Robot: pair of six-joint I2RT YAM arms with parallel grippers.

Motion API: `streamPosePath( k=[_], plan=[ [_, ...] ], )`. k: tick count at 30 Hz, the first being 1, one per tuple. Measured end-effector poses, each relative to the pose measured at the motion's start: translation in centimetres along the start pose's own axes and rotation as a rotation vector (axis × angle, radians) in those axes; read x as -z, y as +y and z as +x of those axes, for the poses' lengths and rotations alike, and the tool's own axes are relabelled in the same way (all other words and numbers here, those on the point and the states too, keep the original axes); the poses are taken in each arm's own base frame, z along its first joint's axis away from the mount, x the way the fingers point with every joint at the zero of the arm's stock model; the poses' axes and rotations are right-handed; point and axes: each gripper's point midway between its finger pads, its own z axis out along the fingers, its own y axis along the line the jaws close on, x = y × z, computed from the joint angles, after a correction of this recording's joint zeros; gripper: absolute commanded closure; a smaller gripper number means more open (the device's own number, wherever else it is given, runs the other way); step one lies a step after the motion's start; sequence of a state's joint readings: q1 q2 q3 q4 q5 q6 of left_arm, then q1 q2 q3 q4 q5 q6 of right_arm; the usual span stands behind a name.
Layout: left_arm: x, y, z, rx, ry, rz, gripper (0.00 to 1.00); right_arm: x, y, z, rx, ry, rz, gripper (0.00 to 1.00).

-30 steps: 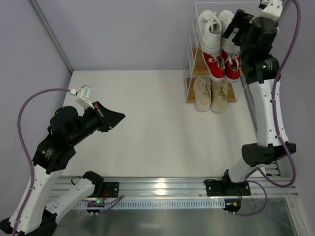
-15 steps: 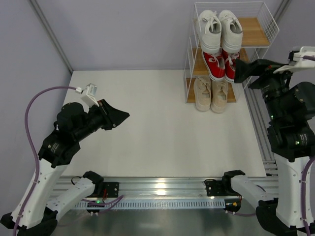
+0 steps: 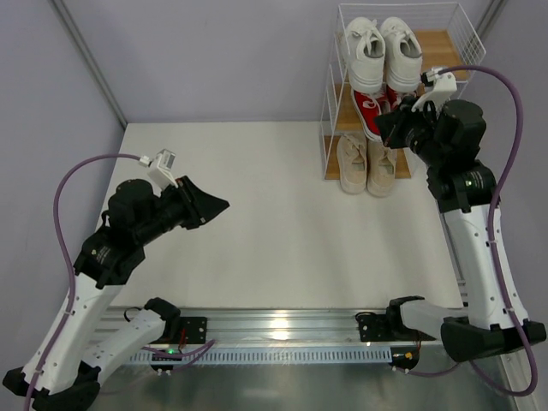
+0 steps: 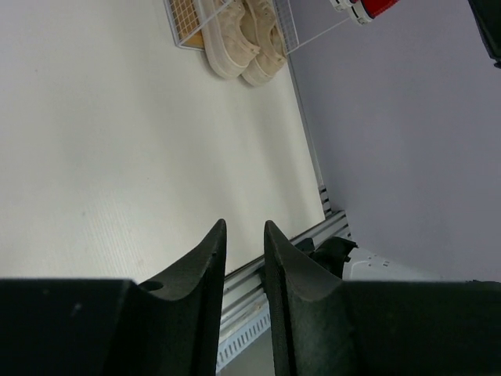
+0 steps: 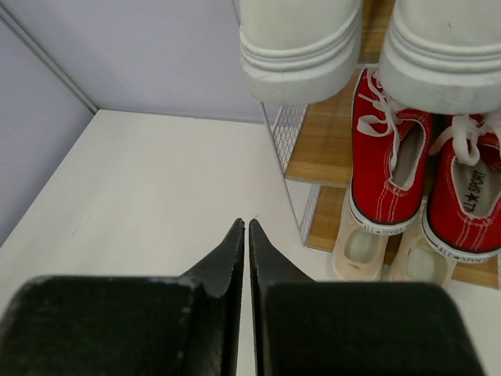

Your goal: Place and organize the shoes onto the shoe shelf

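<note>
On wire shelf: white pair top, red pair middle, beige pair bottom; left claw slightly parted, right claw clenched, both empty.

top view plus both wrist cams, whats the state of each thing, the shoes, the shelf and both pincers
white shoes: paired on the top tier
red shoes: paired on the middle tier, heels facing out
beige shoes: paired on the bottom tier
shoe shelf: upright, all three tiers filled
left pincer: slightly open, empty
right pincer: shut, empty, pointing at the shelf front
</note>
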State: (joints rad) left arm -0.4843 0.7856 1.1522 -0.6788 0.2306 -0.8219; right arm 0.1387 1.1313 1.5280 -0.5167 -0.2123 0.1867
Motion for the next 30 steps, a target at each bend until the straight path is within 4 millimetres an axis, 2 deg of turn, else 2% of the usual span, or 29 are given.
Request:
streamPosePath(
  k=[7,14,20,26,30],
  plan=[
    [1.3,-0.5,-0.2,-0.002,-0.03,0.024,0.81,-5.8,0.1,0.3,-0.067,0.063,-0.055,0.96],
    [1.6,-0.6,-0.3,-0.002,-0.041,0.024,0.83,-9.3,0.7,-0.4,-0.111,0.074,-0.092,0.96],
    [1.7,-0.4,-0.2,-0.001,-0.04,0.018,0.84,-9.9,0.3,-1.0,-0.101,0.045,0.033,0.96],
    [2.3,-0.2,-0.2,-0.002,-0.054,0.007,0.84,-9.5,-2.1,-1.4,-0.089,0.015,0.207,0.96],
    [2.3,-0.1,-0.2,-0.001,-0.055,0.005,0.84,-9.2,-2.3,-1.5,-0.069,0.013,0.224,0.96]
  ],
)
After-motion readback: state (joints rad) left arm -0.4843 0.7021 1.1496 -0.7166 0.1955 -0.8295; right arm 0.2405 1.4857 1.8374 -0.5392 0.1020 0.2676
